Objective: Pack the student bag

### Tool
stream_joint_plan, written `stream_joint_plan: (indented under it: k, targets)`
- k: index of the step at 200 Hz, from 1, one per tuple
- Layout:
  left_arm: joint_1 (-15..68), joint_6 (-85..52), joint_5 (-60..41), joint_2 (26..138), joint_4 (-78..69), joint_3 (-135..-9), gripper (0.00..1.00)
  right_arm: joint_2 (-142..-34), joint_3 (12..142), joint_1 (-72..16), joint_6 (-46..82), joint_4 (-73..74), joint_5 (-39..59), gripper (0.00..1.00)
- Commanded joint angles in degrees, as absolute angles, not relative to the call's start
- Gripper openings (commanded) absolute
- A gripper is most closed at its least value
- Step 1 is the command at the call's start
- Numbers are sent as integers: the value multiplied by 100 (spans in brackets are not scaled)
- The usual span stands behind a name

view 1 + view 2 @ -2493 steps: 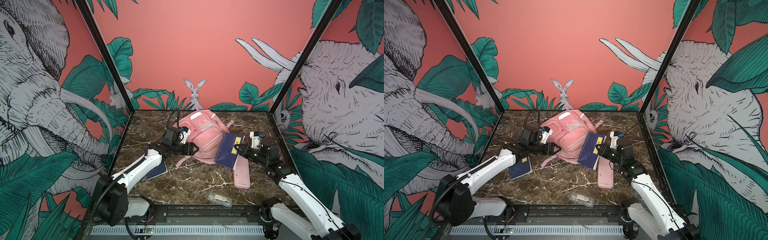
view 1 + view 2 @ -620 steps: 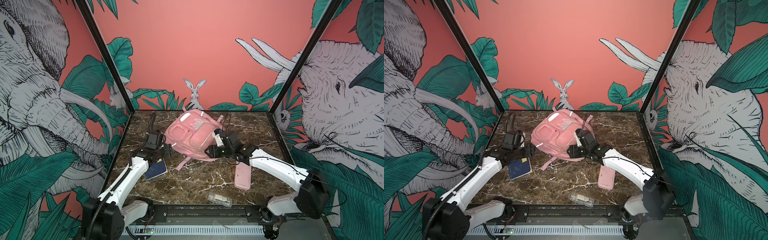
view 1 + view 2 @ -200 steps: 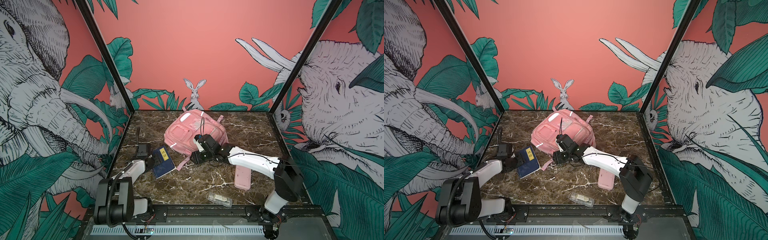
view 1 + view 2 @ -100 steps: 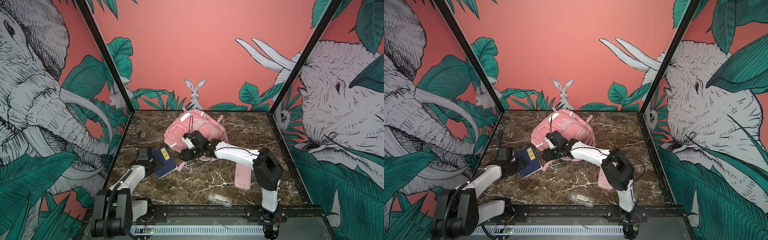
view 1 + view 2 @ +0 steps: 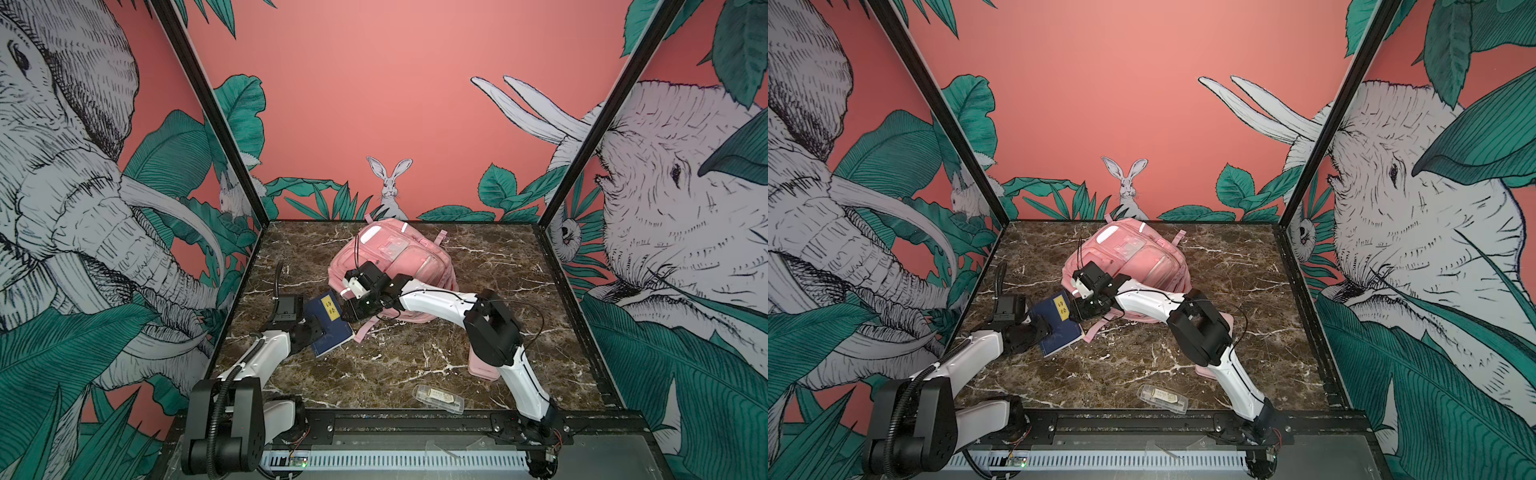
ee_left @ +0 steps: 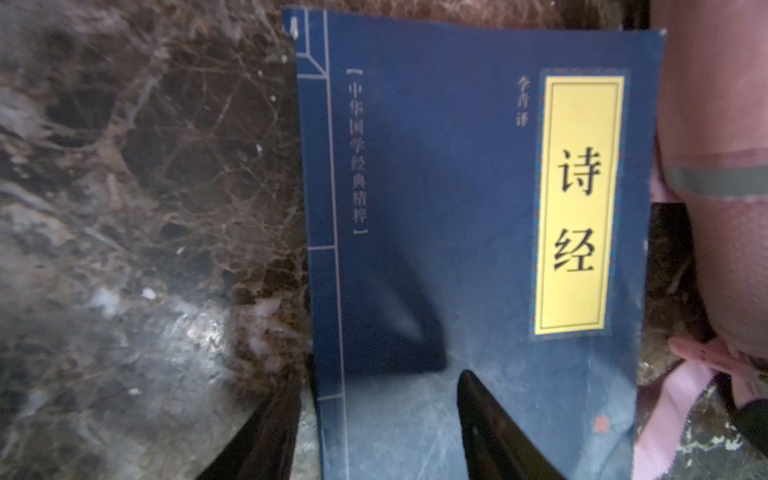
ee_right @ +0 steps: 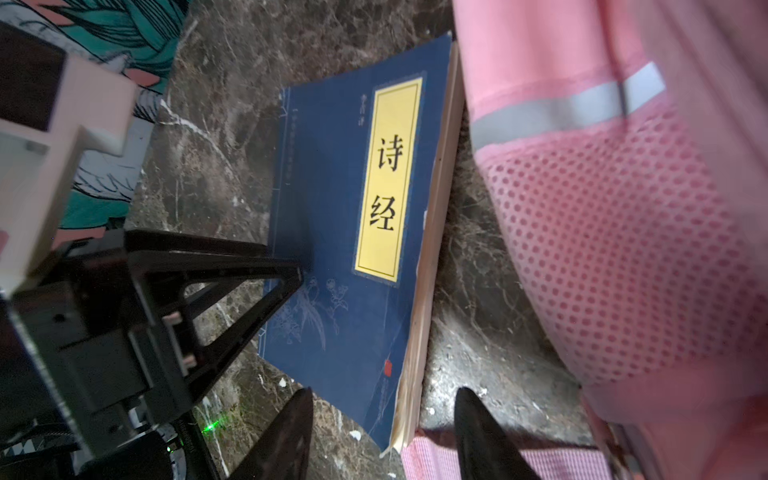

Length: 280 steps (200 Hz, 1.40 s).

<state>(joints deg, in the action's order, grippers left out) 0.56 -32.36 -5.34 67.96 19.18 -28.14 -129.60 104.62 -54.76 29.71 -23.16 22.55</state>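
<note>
left hand (image 6: pixel 378 386): 1 finger on blue book (image 5: pixel 332 326) cover, 1 past its spine, grip cannot be told | blue book: left of centre, low over desk (image 5: pixel 395 365) | right hand (image 7: pixel 384 395): released, fingers apart around book's near corner | student bag (image 5: pixel 399 257): far centre, just right of book

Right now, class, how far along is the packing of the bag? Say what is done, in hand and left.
Done: one book is packed; the bag hides its contents. In hand: the other book sits tilted beside the bag, left tool astride its spine edge, grip unclear; right tool open at its corner. To do: book, pencil case and clear box lie outside the bag.
</note>
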Motion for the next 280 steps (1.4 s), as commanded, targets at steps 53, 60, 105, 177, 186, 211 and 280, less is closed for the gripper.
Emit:
stream_joint_plan:
  k: [53,60,105,177,186,211,280]
  targets:
    - [51,-3156,-461,6797,2058,-2987,55,-14199,12389,-5494,2545,-3458,1981,52]
    - [57,-3147,-476,6811,2057,-2997,55,-14306,12544,-5486,2530,-3522,1971,52]
    - [53,-3271,-797,6879,1965,-2989,54,-14835,13329,-5484,2574,-3838,2160,50]
    - [62,-3709,-1151,6354,1979,-2573,52,-14205,12058,-5592,2527,-3411,2192,35]
    - [62,-3709,-1136,6271,2039,-2562,52,-14046,11733,-5623,2534,-3289,2179,33]
    - [62,-3689,-1125,6091,2218,-2587,52,-13550,10752,-5660,2642,-2864,2160,32]
    - [61,-3571,-990,5984,2453,-2635,55,-12586,9391,-5786,2866,-2295,1950,36]
